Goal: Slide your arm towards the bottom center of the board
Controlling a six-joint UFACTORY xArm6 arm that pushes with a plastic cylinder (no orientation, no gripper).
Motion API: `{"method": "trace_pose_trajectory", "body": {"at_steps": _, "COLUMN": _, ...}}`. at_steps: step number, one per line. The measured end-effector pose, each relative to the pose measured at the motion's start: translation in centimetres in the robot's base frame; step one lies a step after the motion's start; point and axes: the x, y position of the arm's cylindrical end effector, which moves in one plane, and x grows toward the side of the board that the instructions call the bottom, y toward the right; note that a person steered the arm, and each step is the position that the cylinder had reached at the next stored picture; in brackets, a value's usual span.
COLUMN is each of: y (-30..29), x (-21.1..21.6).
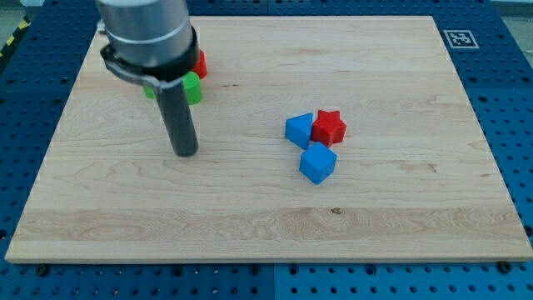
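My tip (185, 153) rests on the wooden board (266, 217) at the view's left of centre. The dark rod rises from it to the arm's grey body at the view's top left. A green block (192, 87) and a red block (200, 63) sit just above the tip, partly hidden by the arm. To the view's right of the tip lies a cluster: a blue triangular block (298, 130), a red star block (329, 127) touching it, and a blue cube-like block (317, 162) just below them. The tip touches no block.
The board lies on a blue perforated table (516, 100). A black-and-white marker tag (458, 38) sits at the board's top right corner. A small dark knot (336, 210) marks the wood below the cluster.
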Motion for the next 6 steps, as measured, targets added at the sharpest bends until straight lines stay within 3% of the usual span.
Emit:
{"method": "trace_pose_trajectory", "body": {"at_steps": 2, "y": 4.9, "x": 5.3}}
{"method": "trace_pose_trajectory", "body": {"at_steps": 3, "y": 8.7, "x": 5.5}}
{"method": "trace_pose_trajectory", "body": {"at_steps": 6, "y": 8.7, "x": 6.0}}
